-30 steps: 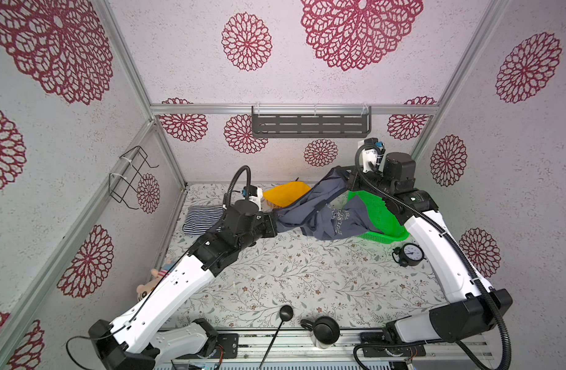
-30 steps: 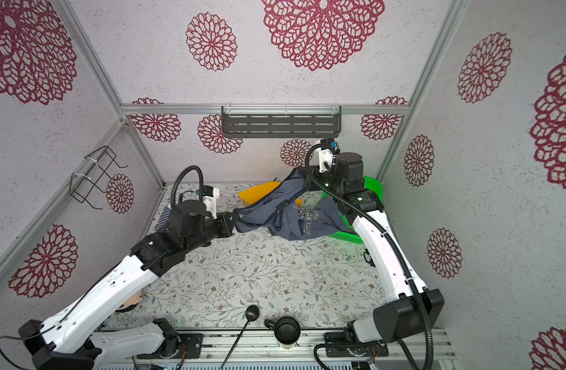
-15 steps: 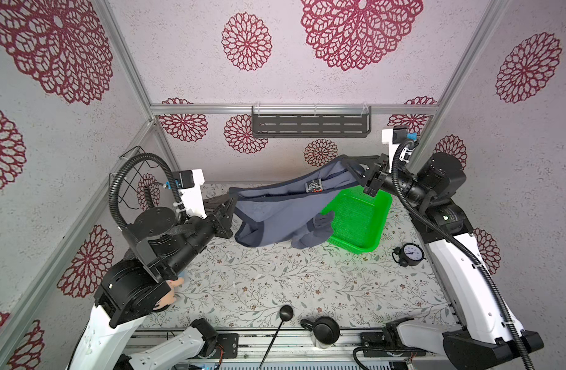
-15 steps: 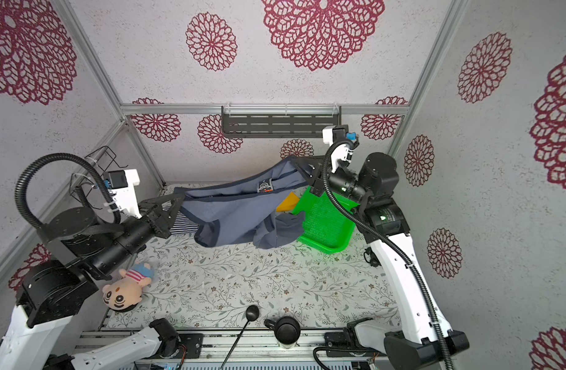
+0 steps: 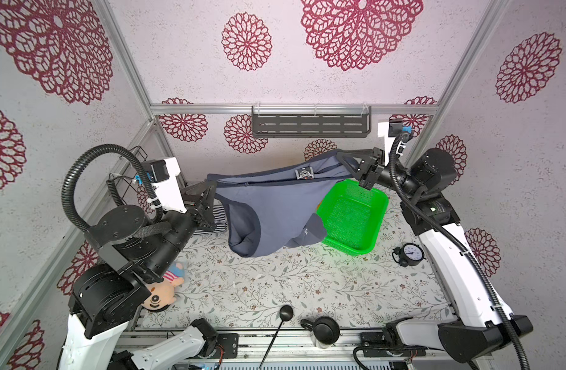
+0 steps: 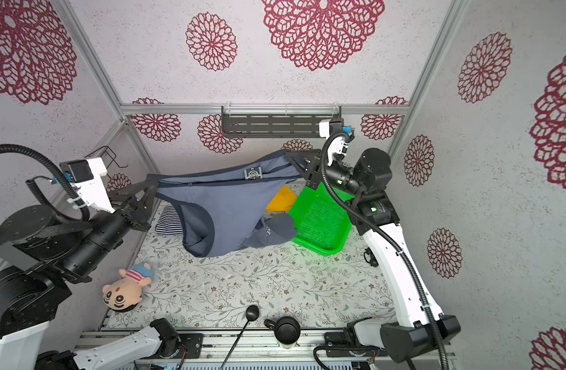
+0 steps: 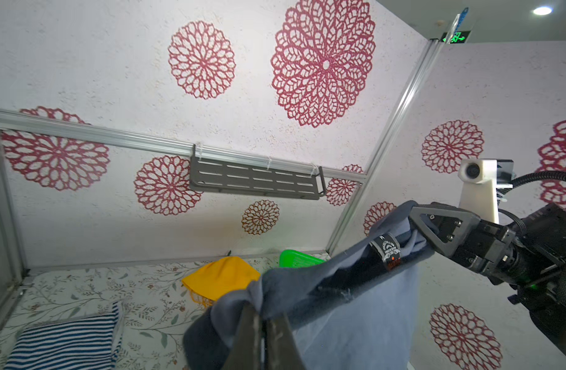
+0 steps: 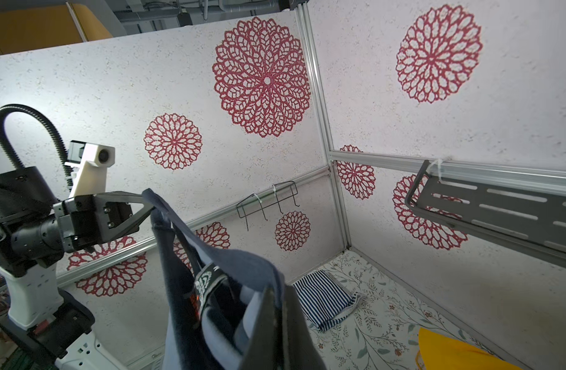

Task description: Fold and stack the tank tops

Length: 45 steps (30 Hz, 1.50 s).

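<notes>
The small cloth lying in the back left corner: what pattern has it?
Navy and white stripes. The striped tank top shows best in the right wrist view.

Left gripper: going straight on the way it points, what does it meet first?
The slate tank top it is shut on, bunched past the left gripper; beyond that probably the back wall, though depth is unclear.

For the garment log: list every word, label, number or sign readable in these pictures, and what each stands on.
Nothing reads clearly.
Neck label on the blue-grey tank top: white emblem ringed with lettering, too small to read.
Cream print on the top's hanging fold: only scraps of letters, unreadable.
Alarm clock dial: numerals too small.
Green sign beyond the wall: an arrow shows, the rest is blurred.
</notes>
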Each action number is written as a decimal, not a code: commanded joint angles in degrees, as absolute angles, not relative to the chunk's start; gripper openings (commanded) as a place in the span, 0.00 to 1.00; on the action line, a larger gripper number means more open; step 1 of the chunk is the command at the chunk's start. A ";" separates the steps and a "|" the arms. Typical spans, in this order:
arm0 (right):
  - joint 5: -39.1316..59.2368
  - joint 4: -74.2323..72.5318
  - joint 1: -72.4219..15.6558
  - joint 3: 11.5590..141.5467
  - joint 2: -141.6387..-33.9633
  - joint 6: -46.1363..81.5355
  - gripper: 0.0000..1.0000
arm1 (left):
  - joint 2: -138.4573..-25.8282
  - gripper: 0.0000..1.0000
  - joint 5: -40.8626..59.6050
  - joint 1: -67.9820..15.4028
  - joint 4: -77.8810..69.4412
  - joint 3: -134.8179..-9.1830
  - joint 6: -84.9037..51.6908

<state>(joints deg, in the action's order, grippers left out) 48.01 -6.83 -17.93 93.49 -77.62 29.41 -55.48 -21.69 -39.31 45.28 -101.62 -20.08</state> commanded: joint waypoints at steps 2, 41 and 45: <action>42.96 -4.04 -20.75 97.29 -85.68 28.89 0.00 | -59.20 0.00 -24.90 -35.18 46.14 -98.97 -19.09; 24.94 22.38 -36.80 75.14 -81.78 7.41 0.49 | -49.80 0.00 6.31 2.71 43.62 -58.19 -31.84; 21.79 20.70 -26.26 68.89 -78.32 11.55 0.68 | -52.07 0.00 3.02 2.81 41.95 -53.89 -32.29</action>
